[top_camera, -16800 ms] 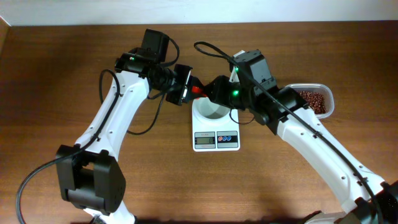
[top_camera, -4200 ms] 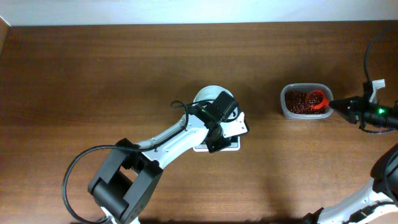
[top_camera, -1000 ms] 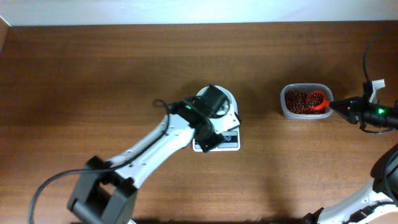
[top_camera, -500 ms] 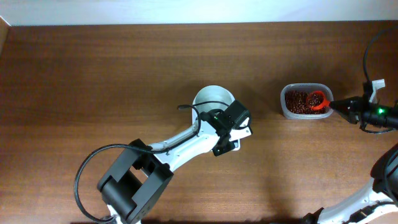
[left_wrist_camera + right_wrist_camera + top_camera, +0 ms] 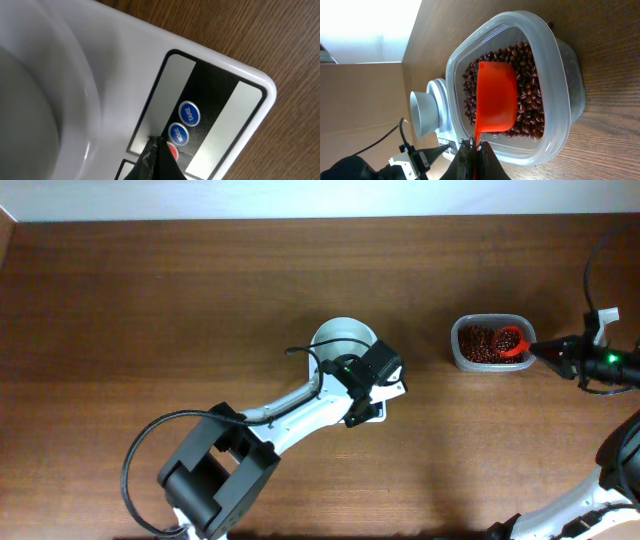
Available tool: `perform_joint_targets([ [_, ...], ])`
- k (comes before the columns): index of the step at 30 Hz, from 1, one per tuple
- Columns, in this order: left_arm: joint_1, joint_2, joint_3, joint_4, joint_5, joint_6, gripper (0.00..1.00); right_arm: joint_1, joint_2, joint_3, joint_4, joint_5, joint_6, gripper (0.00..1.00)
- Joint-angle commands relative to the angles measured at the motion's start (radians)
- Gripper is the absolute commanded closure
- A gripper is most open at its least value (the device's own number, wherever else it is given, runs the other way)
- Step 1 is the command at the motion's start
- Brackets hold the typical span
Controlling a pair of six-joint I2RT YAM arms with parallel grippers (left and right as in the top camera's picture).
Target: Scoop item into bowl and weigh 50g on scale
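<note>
The small dark reddish-brown beans [image 5: 530, 95] fill a clear plastic tub [image 5: 490, 343] at the right. My right gripper [image 5: 545, 352] is shut on the handle of a red scoop [image 5: 495, 97], whose cup rests on the beans. The white bowl [image 5: 343, 340] stands on the white scale [image 5: 135, 55], which my left arm mostly hides in the overhead view. My left gripper [image 5: 152, 145] is shut and empty. Its tip touches the scale's front panel next to the red button [image 5: 173, 153], below the blue MODE button [image 5: 176, 133] and the TARE button [image 5: 189, 113]. The bowl [image 5: 40, 100] looks empty.
The tub [image 5: 560, 65] stands near the table's right edge, a hand's width right of the scale [image 5: 441, 87]. My left arm's black cable [image 5: 305, 355] loops beside the bowl. A pale wall runs along the far table edge.
Over the last second my left wrist swung right, from above the bowl's edge to the scale's front panel, then held still. The right gripper and scoop have not moved.
</note>
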Motion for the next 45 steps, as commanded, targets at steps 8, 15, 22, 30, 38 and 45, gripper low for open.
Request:
perform_joint_targets([
  [8,-0.044,0.113,-0.014,-0.06,-0.033,0.087,1.0,-0.006,0.005,-0.003,-0.001,-0.022,-0.01,0.96],
  [15,-0.077,0.122,-0.013,-0.158,-0.016,0.098,1.0,-0.006,0.005,-0.003,-0.001,-0.022,-0.003,0.96],
  [22,-0.087,-0.051,0.045,-0.195,0.093,0.097,1.0,-0.006,0.005,-0.003,-0.005,-0.022,-0.003,0.96],
  [30,0.046,-0.293,0.058,-0.298,0.093,-0.04,1.0,-0.006,0.005,-0.003,-0.01,-0.022,-0.003,0.96],
  [38,0.17,-0.292,-0.066,-0.223,0.224,-0.083,1.0,-0.006,0.005,-0.003,-0.008,-0.021,-0.003,0.96],
  [45,0.222,-0.291,-0.193,-0.057,0.224,-0.084,1.0,-0.006,0.005,-0.003,-0.007,-0.021,-0.003,0.96],
])
